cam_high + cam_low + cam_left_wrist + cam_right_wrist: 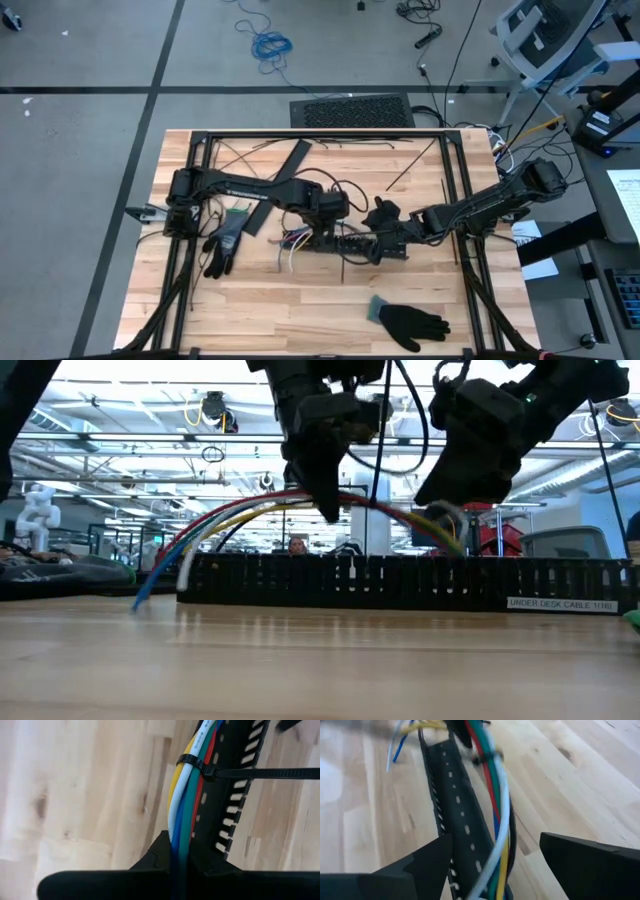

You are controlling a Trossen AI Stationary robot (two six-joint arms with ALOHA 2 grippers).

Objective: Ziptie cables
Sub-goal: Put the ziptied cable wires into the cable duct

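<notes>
Left gripper [176,862] fingers clamped on cables [184,805], lifting them centre frame so the zip tie [200,766] cinches; right gripper [495,855] fingers apart.

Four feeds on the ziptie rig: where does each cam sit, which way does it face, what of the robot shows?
High: overhead, straight down; both arms meet mid-table.
Low: tabletop height, level across; both arms drop over the slotted strip.
Left wrist: left gripper shut on the cables, zip tie around them.
Right wrist: right gripper open, astride cables and strip.
Shared: all four show the cables.
</notes>
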